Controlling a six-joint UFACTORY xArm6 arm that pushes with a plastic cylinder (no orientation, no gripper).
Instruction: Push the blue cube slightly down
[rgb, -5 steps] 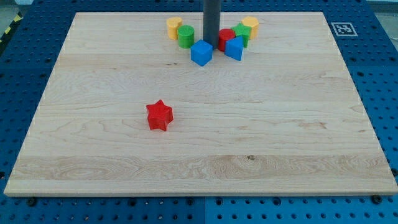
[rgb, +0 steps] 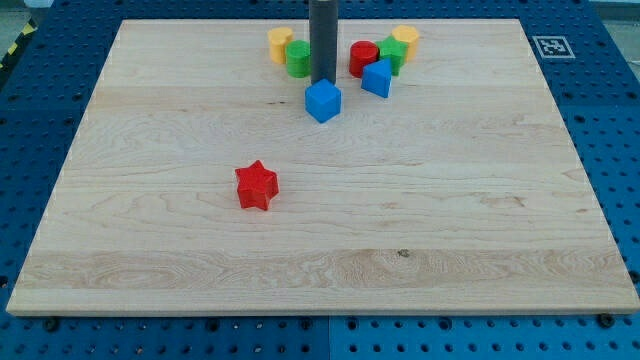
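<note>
The blue cube (rgb: 323, 101) sits on the wooden board (rgb: 320, 230) near the view's top, a little left of centre. My dark rod comes down from the view's top edge, and my tip (rgb: 322, 81) stands right at the cube's upper edge, touching or nearly touching it. A second blue block (rgb: 377, 78), of angular shape, lies to the cube's upper right.
A yellow cylinder (rgb: 280, 44) and a green cylinder (rgb: 298, 58) stand left of the rod. A red cylinder (rgb: 363, 57), a green block (rgb: 391, 53) and a yellow block (rgb: 404, 41) cluster to its right. A red star (rgb: 256, 185) lies lower left.
My rod has moved to the view's left, from between the two blue blocks to above the blue cube. The blue cube has shifted down a little.
</note>
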